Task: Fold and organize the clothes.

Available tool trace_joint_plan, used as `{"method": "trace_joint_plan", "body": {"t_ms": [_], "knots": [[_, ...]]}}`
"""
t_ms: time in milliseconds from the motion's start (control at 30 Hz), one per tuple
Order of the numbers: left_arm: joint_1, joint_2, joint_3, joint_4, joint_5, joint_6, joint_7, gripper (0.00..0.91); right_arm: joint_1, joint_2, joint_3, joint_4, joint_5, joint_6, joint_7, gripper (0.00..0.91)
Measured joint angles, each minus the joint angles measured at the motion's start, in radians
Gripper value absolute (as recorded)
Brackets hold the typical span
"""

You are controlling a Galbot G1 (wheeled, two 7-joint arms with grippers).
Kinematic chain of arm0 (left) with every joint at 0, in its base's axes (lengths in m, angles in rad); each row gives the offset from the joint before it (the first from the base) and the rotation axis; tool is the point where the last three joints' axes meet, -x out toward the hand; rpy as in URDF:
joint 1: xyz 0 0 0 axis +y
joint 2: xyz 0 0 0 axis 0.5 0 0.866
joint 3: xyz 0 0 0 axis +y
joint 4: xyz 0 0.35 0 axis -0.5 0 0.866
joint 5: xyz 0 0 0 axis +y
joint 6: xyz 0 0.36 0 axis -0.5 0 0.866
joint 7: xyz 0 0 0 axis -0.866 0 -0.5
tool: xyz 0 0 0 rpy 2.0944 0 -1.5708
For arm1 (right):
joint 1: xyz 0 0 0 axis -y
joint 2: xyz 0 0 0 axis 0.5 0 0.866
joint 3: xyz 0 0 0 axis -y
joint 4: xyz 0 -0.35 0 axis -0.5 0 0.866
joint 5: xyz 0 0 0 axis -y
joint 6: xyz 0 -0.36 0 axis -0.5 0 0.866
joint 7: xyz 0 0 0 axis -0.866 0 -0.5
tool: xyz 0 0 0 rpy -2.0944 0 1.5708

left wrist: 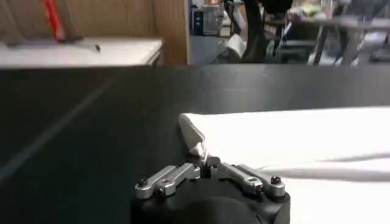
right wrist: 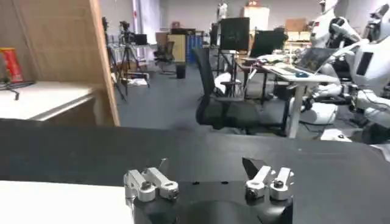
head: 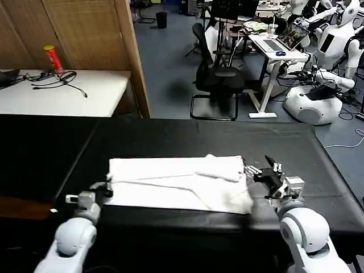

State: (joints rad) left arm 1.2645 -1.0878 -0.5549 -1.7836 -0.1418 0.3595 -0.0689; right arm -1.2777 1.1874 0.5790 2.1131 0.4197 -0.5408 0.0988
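T-shirt (head: 182, 183) lies folded on the black table (head: 170, 139), print hidden. Left gripper (left wrist: 204, 163), jaws closed, seems to pinch its corner; right gripper (head: 260, 169) beside its other edge, jaws spread, empty.

Left claw (head: 107, 189) pinched closed, low at the left; right claw (head: 257, 168) spread wide, opposite.

Right claw (right wrist: 207, 173), fingers spread wide, hovers low over black bench (right wrist: 244, 152). White T-shirt (right wrist: 61, 204) edge lies on bench just beside claw's one finger (right wrist: 146, 182). Beyond bench: office chair (right wrist: 228, 97), wooden partition (right wrist: 73, 42), white side table (right wrist: 36, 100) w/ red can (right wrist: 9, 64), desk w/ laptop (right wrist: 314, 59).
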Motion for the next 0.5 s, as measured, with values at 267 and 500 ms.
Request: {"method": "trace_joint_plan", "body": {"t_ms": [267, 500], "knots": [[0.009, 0.185, -0.038, 0.032, 0.124, -0.042, -0.011, 0.0, -0.021, 0.029, 0.0, 0.007, -0.023, 0.013, -0.001, 0.878], [0.034, 0.145, 0.001, -0.056, 0.087, 0.012, -0.028, 0.0, -0.046, 0.049, 0.004, 0.019, -0.041, 0.042, -0.008, 0.878]]}}
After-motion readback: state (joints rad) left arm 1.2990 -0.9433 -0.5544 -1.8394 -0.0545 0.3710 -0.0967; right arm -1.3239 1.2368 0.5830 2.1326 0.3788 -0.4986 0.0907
